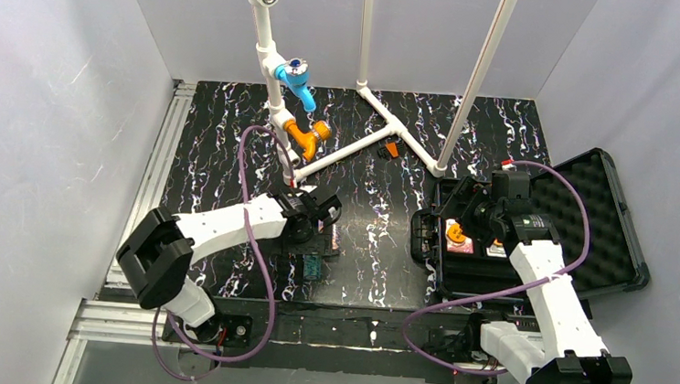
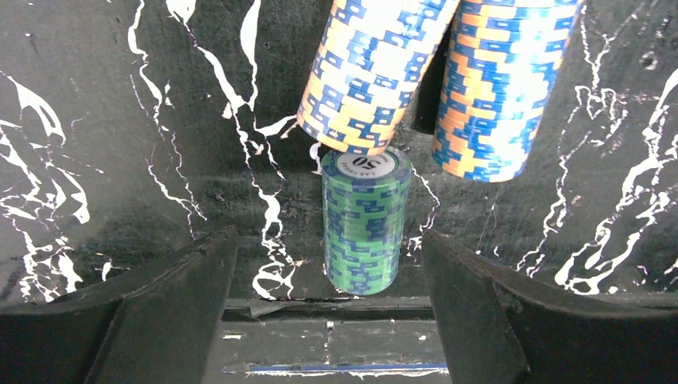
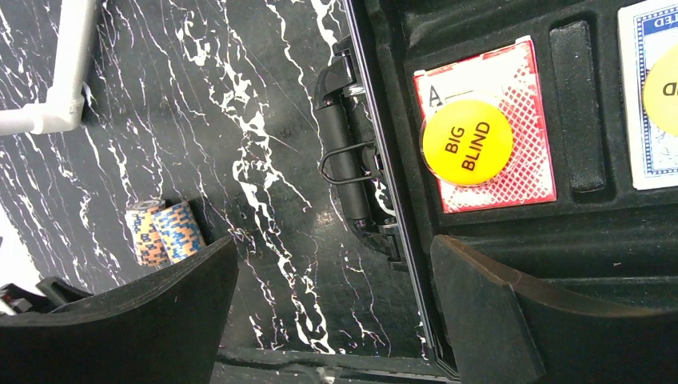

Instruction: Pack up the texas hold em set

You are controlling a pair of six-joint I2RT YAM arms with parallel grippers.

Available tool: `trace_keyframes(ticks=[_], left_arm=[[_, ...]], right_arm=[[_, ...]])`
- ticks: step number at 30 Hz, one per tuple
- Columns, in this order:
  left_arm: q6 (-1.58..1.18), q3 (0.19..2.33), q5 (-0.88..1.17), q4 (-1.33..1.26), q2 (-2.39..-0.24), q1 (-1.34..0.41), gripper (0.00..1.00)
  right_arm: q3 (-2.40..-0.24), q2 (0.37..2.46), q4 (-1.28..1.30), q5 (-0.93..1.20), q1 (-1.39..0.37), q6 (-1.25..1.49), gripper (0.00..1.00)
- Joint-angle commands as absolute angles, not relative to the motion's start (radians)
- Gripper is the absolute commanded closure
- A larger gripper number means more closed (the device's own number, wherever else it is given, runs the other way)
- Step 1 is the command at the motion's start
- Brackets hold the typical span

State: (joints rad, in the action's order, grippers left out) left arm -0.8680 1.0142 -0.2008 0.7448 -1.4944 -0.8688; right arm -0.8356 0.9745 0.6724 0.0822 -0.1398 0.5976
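**Left end effector open around the green chips, case off to the right**

I had the left end effector (image 2: 328,238) spread wide, one finger on each side of the green chip stack (image 2: 364,232) and neither touching it. The stack sat dead ahead in the gap on the table (image 2: 96,120), hard up against two orange-and-blue chip stacks (image 2: 376,72) beyond it. In the wrist view its long axis ran along my line of approach, printed face at the far end; whether it stood or lay I could not tell. The left arm was plainly the nearer one. The right end effector (image 3: 332,248) was open too and held nothing, hovering over the left edge of the open black case (image 1: 591,212), where a red card deck (image 3: 532,96) lay under a yellow button (image 3: 467,142). I judged the grab belonged to the left arm, with the case well off to its right.
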Motion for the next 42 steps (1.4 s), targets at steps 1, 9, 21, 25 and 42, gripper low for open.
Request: trace_keyframes(ticks=[1, 9, 21, 25, 42], left_arm=[[-0.9, 1.012, -0.24, 0.746, -1.515, -0.876, 0.17], [-0.946, 0.995, -0.221, 0.733, -1.527, -0.877, 0.16], [-0.988, 1.004, -0.178, 0.707, -1.589, -0.884, 0.16], [-0.985, 1.012, -0.173, 0.696, -1.614, -0.89, 0.23], [-0.982, 1.022, -0.162, 0.646, -1.684, -0.906, 0.54]], right_arm=[[-0.831, 0.969, 0.637, 0.1, -0.144, 0.573, 0.02], [-0.807, 0.973, 0.617, 0.111, -0.145, 0.576, 0.02], [-0.808, 0.978, 0.615, 0.116, -0.145, 0.566, 0.02], [-0.801, 0.978, 0.612, 0.123, -0.146, 0.566, 0.02], [-0.801, 0.957, 0.624, 0.12, -0.145, 0.554, 0.02]])
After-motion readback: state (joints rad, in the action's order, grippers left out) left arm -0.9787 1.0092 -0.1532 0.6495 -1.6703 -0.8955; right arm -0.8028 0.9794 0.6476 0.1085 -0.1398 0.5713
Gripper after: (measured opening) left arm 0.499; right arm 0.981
